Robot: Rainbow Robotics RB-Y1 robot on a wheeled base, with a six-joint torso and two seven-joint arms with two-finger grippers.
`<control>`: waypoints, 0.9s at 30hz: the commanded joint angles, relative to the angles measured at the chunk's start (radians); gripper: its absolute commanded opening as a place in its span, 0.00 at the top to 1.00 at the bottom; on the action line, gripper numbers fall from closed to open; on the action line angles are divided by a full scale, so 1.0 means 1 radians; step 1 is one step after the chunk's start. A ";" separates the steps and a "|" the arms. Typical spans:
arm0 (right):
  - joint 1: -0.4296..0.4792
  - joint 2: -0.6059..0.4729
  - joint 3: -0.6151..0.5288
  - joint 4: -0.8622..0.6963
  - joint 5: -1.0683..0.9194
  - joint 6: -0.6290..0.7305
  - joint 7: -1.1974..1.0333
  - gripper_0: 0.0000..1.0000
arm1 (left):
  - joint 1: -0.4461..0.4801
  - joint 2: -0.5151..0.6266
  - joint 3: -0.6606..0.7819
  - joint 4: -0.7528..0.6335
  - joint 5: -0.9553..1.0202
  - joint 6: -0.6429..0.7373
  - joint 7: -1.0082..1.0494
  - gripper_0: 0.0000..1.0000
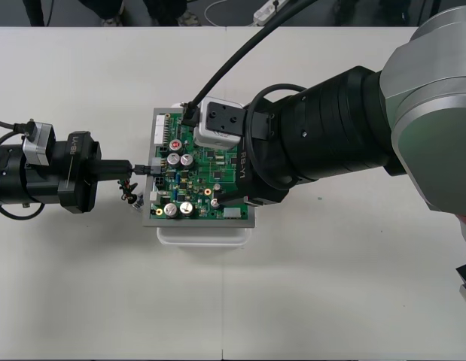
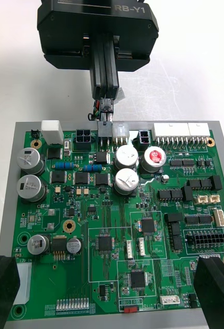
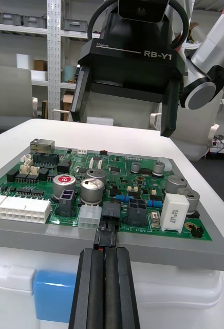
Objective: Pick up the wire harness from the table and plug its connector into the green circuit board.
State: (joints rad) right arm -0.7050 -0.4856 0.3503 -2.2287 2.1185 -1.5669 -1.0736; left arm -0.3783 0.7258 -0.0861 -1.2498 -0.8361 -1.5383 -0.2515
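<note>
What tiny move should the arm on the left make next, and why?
Probably a short push straight toward the green circuit board: the left gripper has its black fingers shut on the wire harness's small black plug, which meets a black connector at the board's edge with part of its body outside. I cannot tell if it is seated.

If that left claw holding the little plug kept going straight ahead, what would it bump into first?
The green circuit board: the left gripper, jaws shut on the plug, points at the connectors on its edge; gap unclear.
</note>
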 commanded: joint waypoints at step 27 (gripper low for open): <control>-0.030 0.015 -0.033 -0.006 -0.017 -0.004 0.027 0.01 | 0.007 0.115 -0.008 0.046 0.091 -0.033 -0.015 1.00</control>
State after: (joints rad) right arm -0.7050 -0.4854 0.3477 -2.2285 2.1145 -1.5669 -1.0736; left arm -0.3775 0.7858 -0.0861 -1.1980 -0.7730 -1.5383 -0.2517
